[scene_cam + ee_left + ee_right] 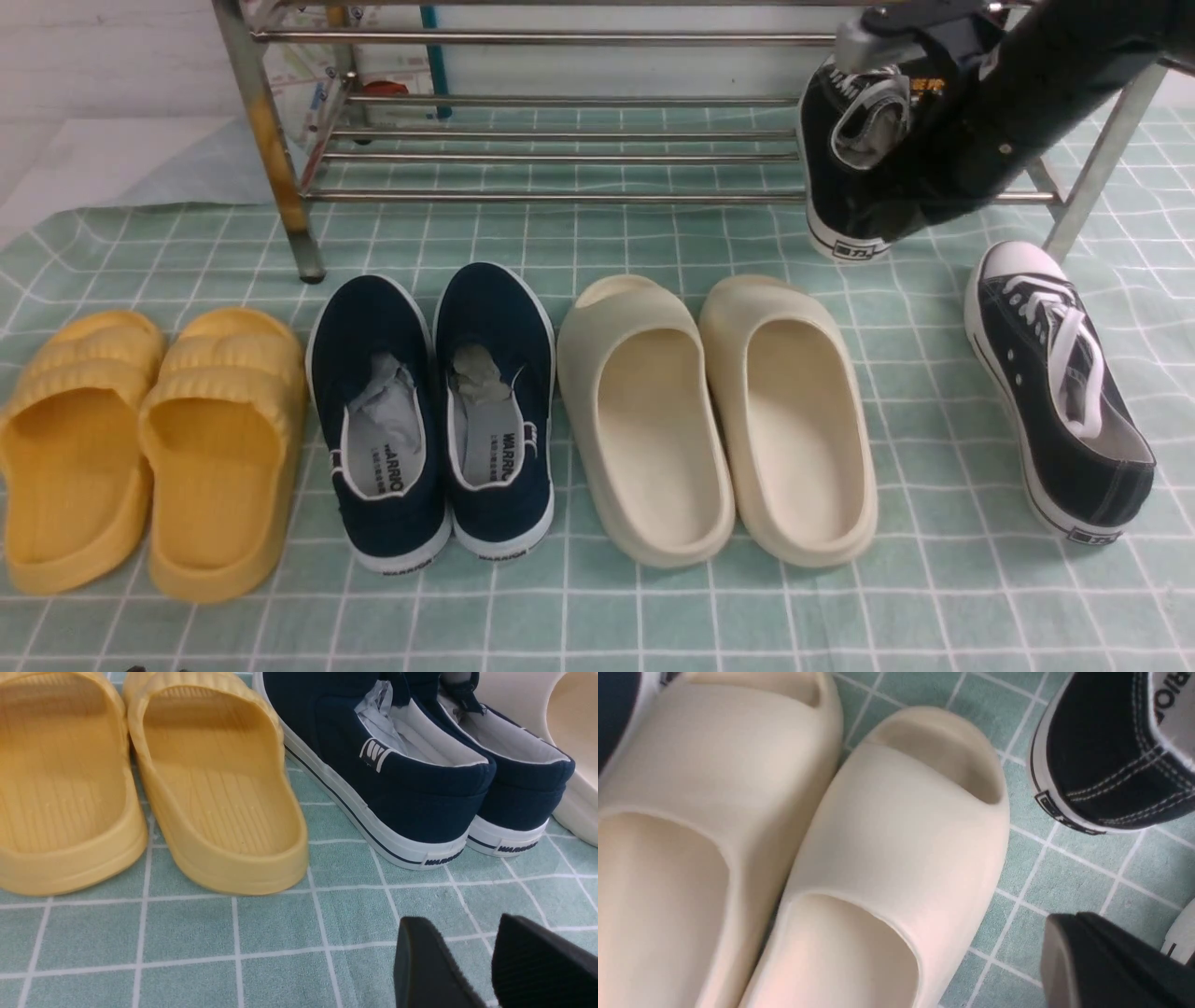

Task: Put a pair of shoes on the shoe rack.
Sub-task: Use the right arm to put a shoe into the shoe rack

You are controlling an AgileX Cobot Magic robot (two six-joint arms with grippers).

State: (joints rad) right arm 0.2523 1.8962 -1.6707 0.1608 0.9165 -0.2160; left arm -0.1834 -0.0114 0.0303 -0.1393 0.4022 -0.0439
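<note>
The shoe rack [560,196] of steel tubes stands at the back. One black sneaker [826,177] leans tilted on the right end of its lower tier, its heel [1101,756] hanging down in front of the front bar. The other black sneaker [1060,401] lies on the cloth at the right, toe cap toward the rack. My right gripper [1069,921] is shut and empty. It hangs just off the leaning sneaker's heel, and the right arm [1008,112] crosses in front of that shoe. My left gripper [460,919] is open over bare cloth in front of the navy shoes.
Three other pairs stand in a row on the green checked cloth: yellow slides [140,448], navy slip-ons [439,411] and cream slides [719,420]. The rack's right front leg [1097,168] stands just behind the loose sneaker's toe.
</note>
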